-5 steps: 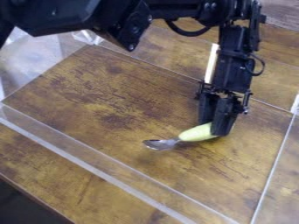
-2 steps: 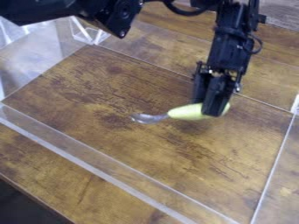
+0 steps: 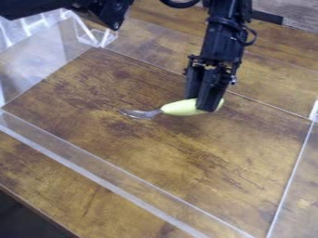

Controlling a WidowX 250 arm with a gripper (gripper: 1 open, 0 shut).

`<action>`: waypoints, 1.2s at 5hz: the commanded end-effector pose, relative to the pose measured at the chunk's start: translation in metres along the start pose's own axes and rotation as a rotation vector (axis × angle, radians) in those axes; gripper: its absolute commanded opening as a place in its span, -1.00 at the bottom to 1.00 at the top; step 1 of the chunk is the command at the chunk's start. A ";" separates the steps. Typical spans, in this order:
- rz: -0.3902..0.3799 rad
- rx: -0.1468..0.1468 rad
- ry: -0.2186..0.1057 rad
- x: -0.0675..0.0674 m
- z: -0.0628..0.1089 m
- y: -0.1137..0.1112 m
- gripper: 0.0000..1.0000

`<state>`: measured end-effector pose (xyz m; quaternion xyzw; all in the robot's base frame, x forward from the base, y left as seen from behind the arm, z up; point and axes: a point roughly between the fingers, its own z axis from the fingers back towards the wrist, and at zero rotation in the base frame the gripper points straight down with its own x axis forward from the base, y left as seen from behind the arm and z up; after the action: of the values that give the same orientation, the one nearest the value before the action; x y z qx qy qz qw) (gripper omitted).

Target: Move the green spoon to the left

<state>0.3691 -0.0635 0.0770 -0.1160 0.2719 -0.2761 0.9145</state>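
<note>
The green spoon [image 3: 170,109] has a chunky yellow-green handle and a silver bowl that points left and lies low near the wooden table [image 3: 87,102]. My gripper [image 3: 206,99] comes down from above on a black arm and is shut on the right end of the spoon's handle. The handle's tip sticks out to the right of the black fingers [image 3: 199,93].
A clear acrylic wall [image 3: 112,186] runs along the front and left of the wooden table, with another clear edge [image 3: 298,172] on the right. The dark arm body [image 3: 74,7] hangs over the back left corner.
The gripper has carried the spoon to the left and a little toward the back, and the spoon's bowl is now further left above the table.
</note>
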 end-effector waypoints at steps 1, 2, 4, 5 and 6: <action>0.035 0.053 -0.125 -0.044 0.055 -0.012 -1.00; 0.103 0.059 -0.158 -0.064 0.074 -0.014 -1.00; 0.180 0.084 -0.210 -0.099 0.079 -0.009 -1.00; 0.186 0.094 -0.224 -0.105 0.059 -0.006 -1.00; 0.199 0.110 -0.252 -0.115 0.056 -0.005 -1.00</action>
<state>0.3231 -0.0064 0.1436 -0.0813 0.1990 -0.1859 0.9588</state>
